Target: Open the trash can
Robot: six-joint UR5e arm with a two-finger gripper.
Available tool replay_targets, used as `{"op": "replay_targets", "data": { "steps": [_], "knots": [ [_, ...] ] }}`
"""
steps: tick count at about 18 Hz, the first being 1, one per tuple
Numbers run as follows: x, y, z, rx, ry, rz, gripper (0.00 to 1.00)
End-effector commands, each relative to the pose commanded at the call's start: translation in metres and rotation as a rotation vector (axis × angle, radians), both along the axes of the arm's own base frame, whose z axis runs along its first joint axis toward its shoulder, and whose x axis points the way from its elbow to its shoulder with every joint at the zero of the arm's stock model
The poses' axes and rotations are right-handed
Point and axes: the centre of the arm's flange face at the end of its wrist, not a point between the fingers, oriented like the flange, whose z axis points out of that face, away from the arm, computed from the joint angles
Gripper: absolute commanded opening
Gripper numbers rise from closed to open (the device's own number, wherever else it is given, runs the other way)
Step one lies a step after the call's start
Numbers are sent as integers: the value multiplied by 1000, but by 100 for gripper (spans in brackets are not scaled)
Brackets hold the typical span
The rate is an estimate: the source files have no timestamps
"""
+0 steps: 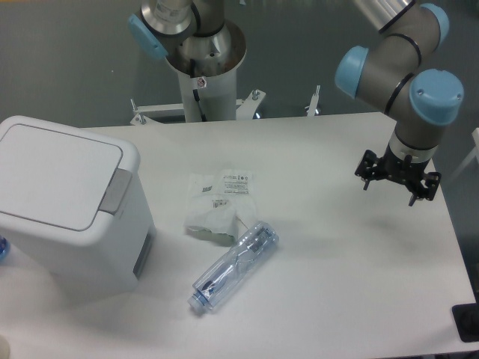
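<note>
Nearest the camera, a clear plastic bottle point(233, 266) lies on its side on the white table point(337, 299), its cap end pointing toward the front left. Just behind it and touching its far end sits a crumpled clear plastic bag point(218, 206) with printed labels too small to read. At the left, the trash can point(63, 206) stands on the table with its flat lid down and its grey push tab point(115, 190) facing right; its left side is cut off by the frame edge, and a bit of something blue shows at that edge beside it. Farther back on the right, the gripper point(397, 179) hangs above the table, well apart from the trash can and holding nothing; its jaws can be seen below its wrist, spread wide open. Behind the table stands the arm's pedestal point(202, 78), its top cropped.
</note>
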Motion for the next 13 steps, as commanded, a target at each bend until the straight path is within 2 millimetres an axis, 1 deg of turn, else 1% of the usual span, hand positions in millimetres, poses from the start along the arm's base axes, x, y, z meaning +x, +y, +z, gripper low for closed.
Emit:
{"op": "replay_targets", "data": {
  "steps": [4,9,10,11,12,13],
  "knots": [
    [0,-1,-1,0,-5,1,100],
    [-3,-4,7,10,8,15,100],
    [0,-3,11,9,11,13,100],
    [5,-2,20,14,22,21,100],
    [8,-1,26,19,30,45,100],
    [10,1,28,32,28,88,100]
  ]
}}
